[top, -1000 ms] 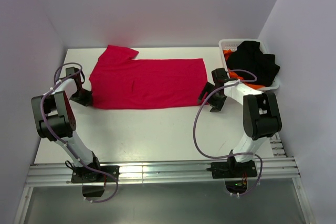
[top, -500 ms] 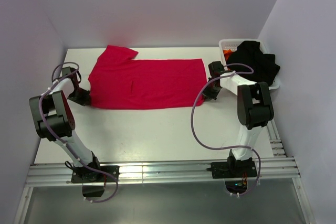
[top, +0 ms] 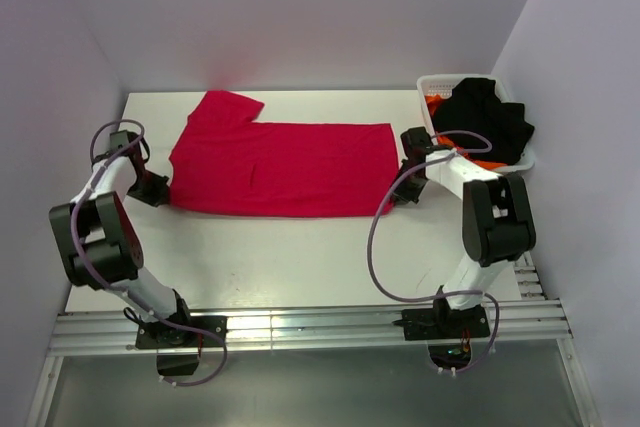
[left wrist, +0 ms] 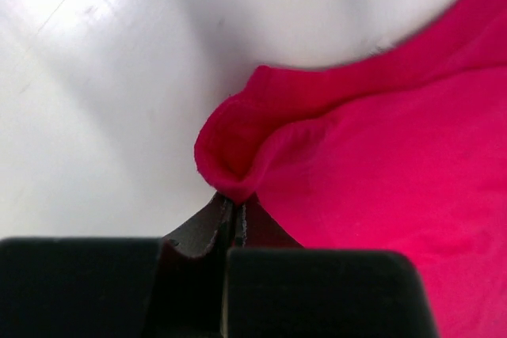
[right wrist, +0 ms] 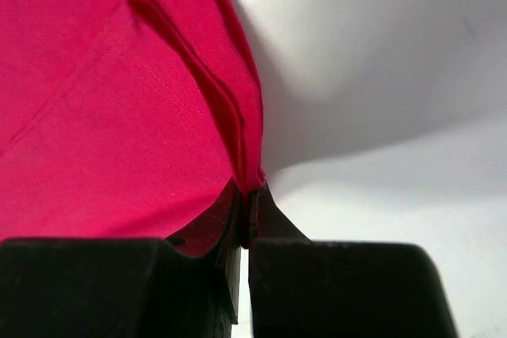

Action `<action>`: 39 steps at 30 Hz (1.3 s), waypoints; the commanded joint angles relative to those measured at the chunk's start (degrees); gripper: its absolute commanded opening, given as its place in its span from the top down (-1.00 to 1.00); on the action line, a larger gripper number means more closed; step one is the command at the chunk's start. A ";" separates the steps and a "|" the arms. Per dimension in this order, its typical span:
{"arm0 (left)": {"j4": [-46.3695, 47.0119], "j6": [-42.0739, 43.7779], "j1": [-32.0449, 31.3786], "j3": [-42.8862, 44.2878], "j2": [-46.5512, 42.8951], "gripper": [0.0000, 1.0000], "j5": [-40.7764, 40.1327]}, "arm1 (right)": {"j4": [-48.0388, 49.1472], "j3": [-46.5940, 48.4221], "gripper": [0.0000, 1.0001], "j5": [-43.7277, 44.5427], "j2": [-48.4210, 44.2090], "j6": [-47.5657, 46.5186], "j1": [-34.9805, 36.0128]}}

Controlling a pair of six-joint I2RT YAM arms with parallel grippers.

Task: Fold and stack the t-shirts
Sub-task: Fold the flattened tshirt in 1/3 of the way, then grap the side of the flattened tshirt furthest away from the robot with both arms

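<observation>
Top view: the red t-shirt (top: 280, 162) lies flat on the bench (top: 300, 257) with its long axis running left-right. The left hand (top: 158, 190) is at its near-left corner and the right hand (top: 400, 190) at its near-right, so neither arm's nearer.

Left wrist: left hand pinched tight on a bunched corner, cloth spreading up and right.

Right wrist: right hand clamped on the hem, cloth up and left.

Left arm (top: 97, 235) stretched forward and low, left gripper (left wrist: 234, 207) clamped tight on the crimson t-shirt (top: 280, 157) corner, right arm (top: 495, 222) elbow up, right gripper (right wrist: 247, 194) pinched closed on the opposite edge
</observation>
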 commanded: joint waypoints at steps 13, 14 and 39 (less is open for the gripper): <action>-6.50 0.53 0.52 -17.93 -28.14 0.99 -0.41 | -7.94 -11.39 1.00 6.25 -22.56 -0.24 -0.40; -7.28 0.01 0.17 -18.10 -29.19 0.99 0.03 | -8.55 -12.35 1.00 6.17 -23.44 -0.24 -0.40; -13.83 0.68 -0.63 9.53 -23.61 -0.96 8.89 | -22.45 0.45 -1.00 9.69 -28.75 -0.24 -0.84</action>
